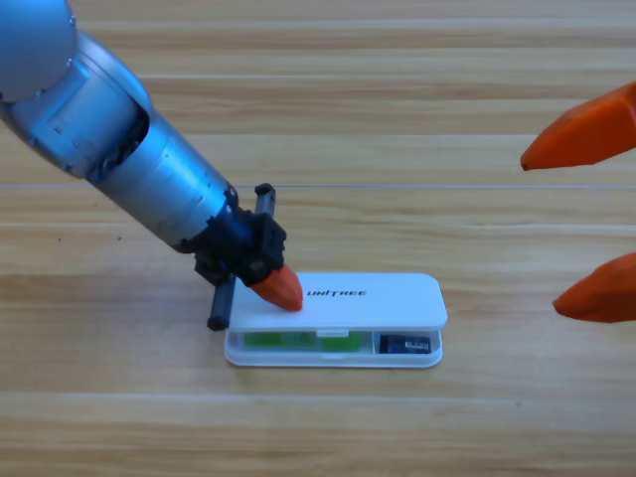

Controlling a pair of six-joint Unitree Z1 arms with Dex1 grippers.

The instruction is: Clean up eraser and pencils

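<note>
Case point(397, 298) near the middle of the view shows us eraser point(405, 345) and green pencil point(298, 341) beneath its nearly shut lid, light and rigid, left gripper point(281, 287) pressing, grip indeterminate, right gripper point(586, 219) agape.

Most of the case's point(338, 348) inside is covered by its white lid point(343, 300), so that only a green sliver point(298, 342) and a dark block point(405, 345) are glimpsed through the front gap, too little for either to be named with certainty. The left gripper point(279, 287) is seen as a single orange tip on the lid, its second jaw being hidden. The right gripper point(586, 219) is cut off by the right edge, only two orange tips being shown.
</note>
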